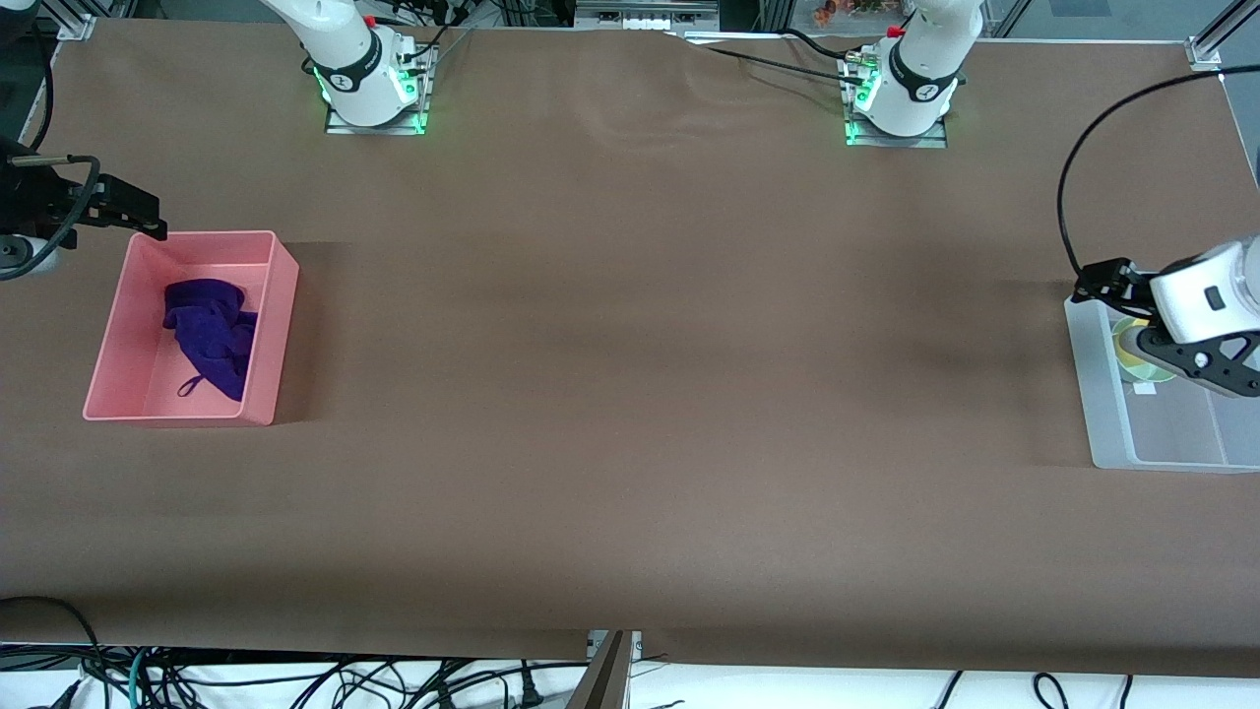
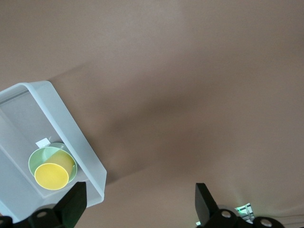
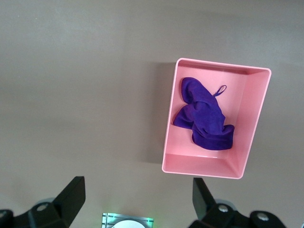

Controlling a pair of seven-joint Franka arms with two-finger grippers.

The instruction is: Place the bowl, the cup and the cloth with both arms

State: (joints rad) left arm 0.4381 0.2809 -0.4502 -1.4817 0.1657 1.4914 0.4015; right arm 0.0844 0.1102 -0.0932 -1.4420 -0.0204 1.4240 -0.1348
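Observation:
The purple cloth (image 1: 212, 330) lies crumpled in a pink bin (image 1: 283, 305) at the right arm's end of the table. It also shows in the right wrist view (image 3: 204, 118), inside the pink bin (image 3: 251, 123). The yellow cup (image 2: 53, 175) stands inside the mint-green bowl (image 2: 40, 156), in a clear bin (image 2: 71, 128) at the left arm's end. In the front view the cup (image 1: 1125, 345) and bowl (image 1: 1154, 374) are partly hidden by the left arm. My left gripper (image 1: 1122, 284) (image 2: 140, 209) is open and empty over the clear bin's (image 1: 1102, 394) corner. My right gripper (image 1: 123, 209) (image 3: 137, 199) is open and empty, high beside the pink bin.
Both arm bases (image 1: 374, 84) (image 1: 901, 94) stand along the table's edge farthest from the front camera. A black cable (image 1: 1068, 187) loops above the table near the left gripper. A brown cover (image 1: 630, 394) spans the table between the two bins.

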